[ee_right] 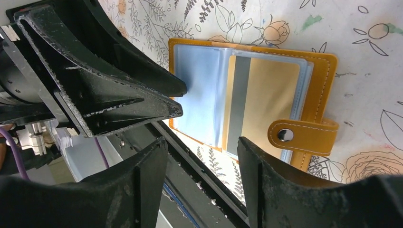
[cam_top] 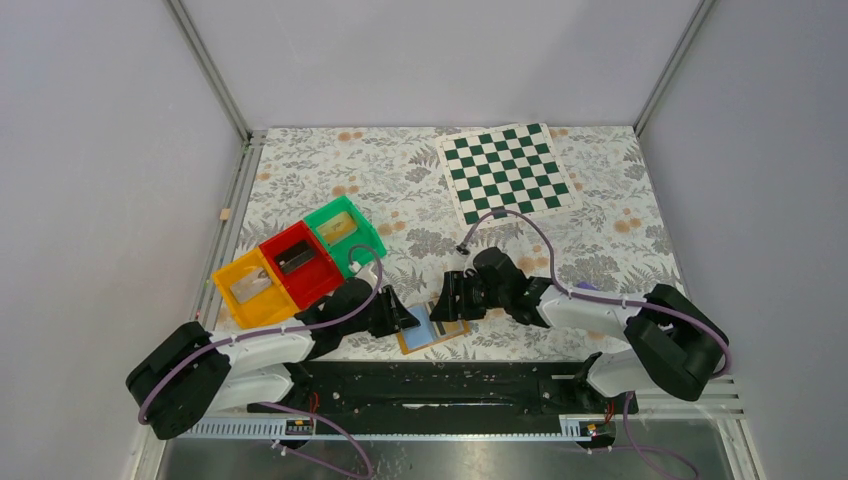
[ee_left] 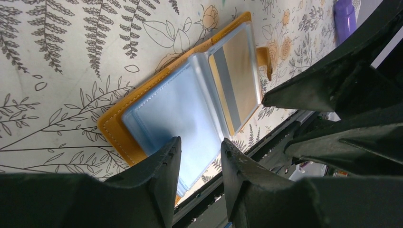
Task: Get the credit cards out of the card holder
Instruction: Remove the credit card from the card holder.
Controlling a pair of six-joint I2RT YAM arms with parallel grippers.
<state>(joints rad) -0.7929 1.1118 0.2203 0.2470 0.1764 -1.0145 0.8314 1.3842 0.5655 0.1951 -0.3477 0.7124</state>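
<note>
Left pincer [ee_left: 200, 142] spread, card holder [ee_left: 176, 104] corner hidden

Layout near the card holder
The card holder [cam_top: 432, 330] lies on the table [cam_top: 600, 262] near its front edge, between the left gripper [cam_top: 405, 318] and right gripper [cam_top: 447, 300]. A card [ee_right: 266, 99] sits in its right half. Bins [cam_top: 310, 279] lie behind-left, the chessboard [cam_top: 506, 173] far behind-right.

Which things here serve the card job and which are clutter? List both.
Job: open orange-tan folding card holder; tan card with grey stripe; left gripper; right gripper.
Clutter: green-and-white chessboard mat; yellow plastic bin; red plastic bin; green plastic bin.
</note>
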